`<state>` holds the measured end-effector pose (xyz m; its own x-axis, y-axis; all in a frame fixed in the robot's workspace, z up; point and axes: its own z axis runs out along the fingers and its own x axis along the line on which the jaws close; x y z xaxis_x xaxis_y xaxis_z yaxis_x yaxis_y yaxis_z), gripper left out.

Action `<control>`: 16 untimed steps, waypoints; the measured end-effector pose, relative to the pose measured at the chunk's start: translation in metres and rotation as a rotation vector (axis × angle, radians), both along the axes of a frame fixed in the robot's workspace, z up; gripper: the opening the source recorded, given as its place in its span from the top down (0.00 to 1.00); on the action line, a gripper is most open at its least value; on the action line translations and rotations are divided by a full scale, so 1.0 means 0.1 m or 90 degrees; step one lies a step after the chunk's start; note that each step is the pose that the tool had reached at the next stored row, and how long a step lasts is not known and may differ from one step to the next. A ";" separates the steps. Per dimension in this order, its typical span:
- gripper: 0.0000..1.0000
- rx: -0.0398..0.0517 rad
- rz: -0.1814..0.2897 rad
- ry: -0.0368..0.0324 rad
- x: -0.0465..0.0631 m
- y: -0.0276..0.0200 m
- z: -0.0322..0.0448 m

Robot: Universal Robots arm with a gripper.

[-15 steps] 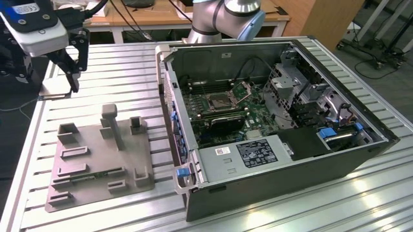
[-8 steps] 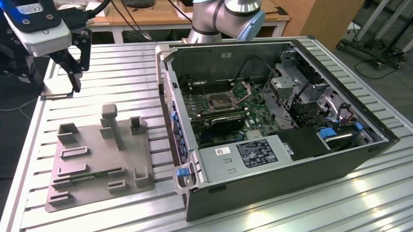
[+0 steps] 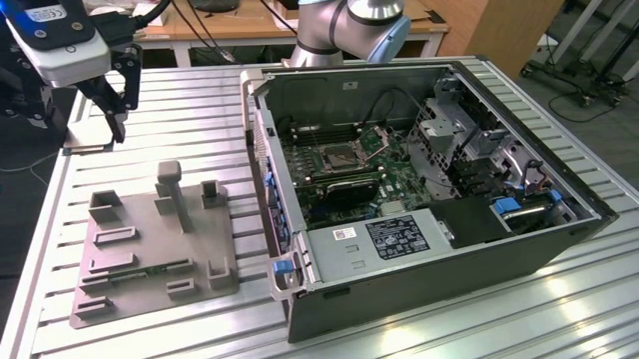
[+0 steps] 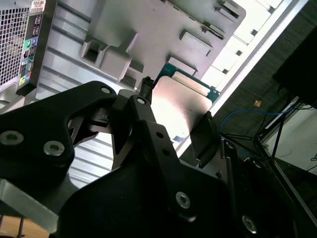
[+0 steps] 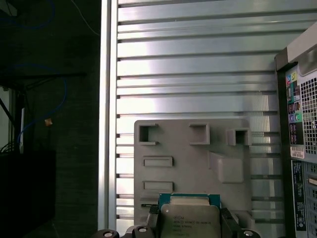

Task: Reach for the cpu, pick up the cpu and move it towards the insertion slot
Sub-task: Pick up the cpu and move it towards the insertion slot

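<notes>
Robotics lab or test workshop. An industrial robot arm (image 3: pixel 349 26) with a gripper (image 5: pixel 189 218) stands at a slotted aluminium surface (image 3: pixel 179 105). On the surface are an opened computer case (image 3: pixel 450 284) with its board exposed and a grey moulded fixture (image 3: pixel 150 247). Behind are wooden desks (image 3: pixel 230 30) with hanging cables (image 3: pixel 205 30), wheeled equipment stands (image 3: pixel 584 71) and more loose cables on the floor.

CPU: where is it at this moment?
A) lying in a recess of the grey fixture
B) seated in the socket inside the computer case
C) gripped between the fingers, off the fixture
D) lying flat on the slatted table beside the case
C: in the first wrist view the cpu sits clamped between the fingers, with the grey fixture lying beyond it on the table.
</notes>
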<state>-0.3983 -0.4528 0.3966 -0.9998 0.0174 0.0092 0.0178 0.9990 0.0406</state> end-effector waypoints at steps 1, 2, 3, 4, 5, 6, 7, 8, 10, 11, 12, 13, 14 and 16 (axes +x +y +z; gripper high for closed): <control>0.45 0.0000 0.000 0.0001 0.01 0.000 0.001; 0.45 0.0000 0.000 0.0000 0.02 0.000 0.000; 0.45 0.0000 0.000 0.0000 0.03 0.000 0.000; 0.45 0.0000 0.000 0.0001 0.04 0.000 0.001; 0.45 0.0000 0.000 0.0000 0.05 0.000 0.000; 0.45 0.0000 0.000 0.0000 0.06 0.000 -0.001; 0.45 0.0000 0.000 0.0000 0.08 0.000 0.000; 0.45 0.0000 0.000 0.0000 0.09 0.000 -0.001; 0.45 0.0000 0.000 0.0000 0.12 0.000 -0.001; 0.45 0.0000 0.000 0.0000 0.13 0.000 -0.001; 0.45 0.0000 0.000 0.0000 0.15 0.000 -0.001; 0.45 0.0000 0.000 0.0000 0.16 0.000 -0.001; 0.45 0.0000 0.000 0.0000 0.17 0.000 -0.001; 0.45 0.0000 0.000 0.0000 0.18 0.000 -0.001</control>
